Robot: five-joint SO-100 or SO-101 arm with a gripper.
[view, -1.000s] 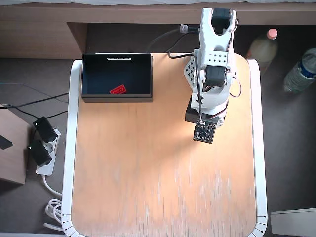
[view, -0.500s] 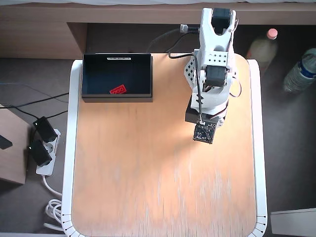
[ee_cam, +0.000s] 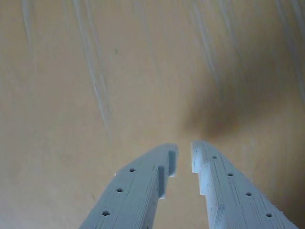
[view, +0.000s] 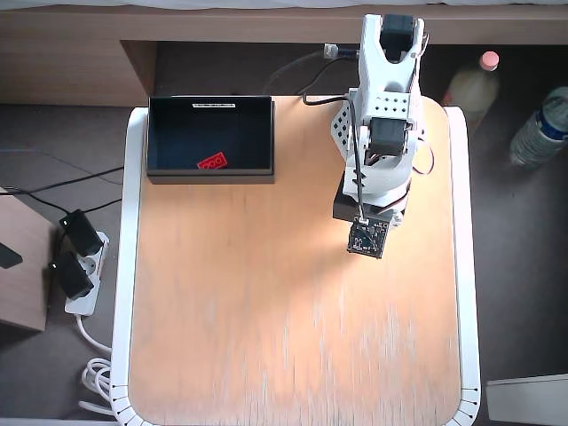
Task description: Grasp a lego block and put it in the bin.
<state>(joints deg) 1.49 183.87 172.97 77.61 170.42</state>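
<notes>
The bin [view: 210, 136], a shallow dark rectangular box with a white label strip on its far rim, sits at the table's [view: 266, 337] top-left corner in the overhead view, and the red studded block [view: 211, 161] lies inside it near the front wall. The arm [view: 382, 115] is folded at the top right, well apart from the bin, leaving the pale wood tabletop with its rounded white edge open. In the wrist view the gripper [ee_cam: 184, 156] holds nothing; its white, layered, hole-dotted fingers [ee_cam: 138, 191] are nearly closed, with a narrow gap at the tips.

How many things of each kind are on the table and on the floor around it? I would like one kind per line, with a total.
Red lego block, lying in the bin: 1
Dark bin: 1
Robot arm: 1
Plastic bottles on the floor: 2
White power strip: 1
Total: 6
</notes>
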